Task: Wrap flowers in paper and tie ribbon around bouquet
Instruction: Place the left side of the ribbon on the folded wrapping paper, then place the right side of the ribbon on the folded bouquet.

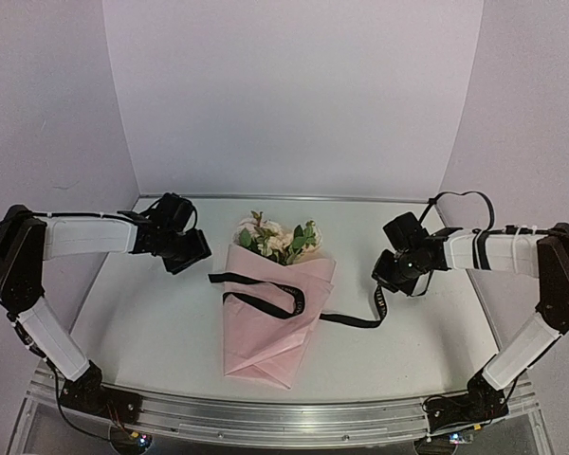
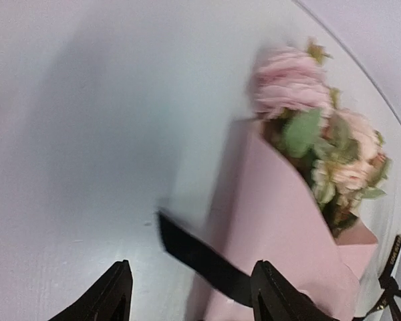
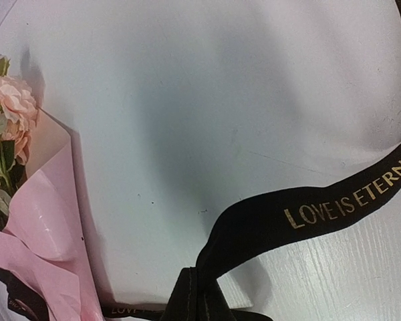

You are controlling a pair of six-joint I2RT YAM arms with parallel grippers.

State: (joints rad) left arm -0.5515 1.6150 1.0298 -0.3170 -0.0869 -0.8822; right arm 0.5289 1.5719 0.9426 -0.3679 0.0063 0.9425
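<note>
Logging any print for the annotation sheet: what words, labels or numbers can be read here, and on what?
"LOVE IS ETERNA": gold print on the ribbon, right wrist view; the end runs off the frame.
A second gold print lower on the same ribbon begins "LO"; the rest is cut off.
Gold lettering on it in the left wrist view: too blurred to read.
Top view: lettering too small to read.

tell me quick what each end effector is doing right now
Left end effector: open, gripping nothing.
Right end effector: closed on the ribbon.
</note>
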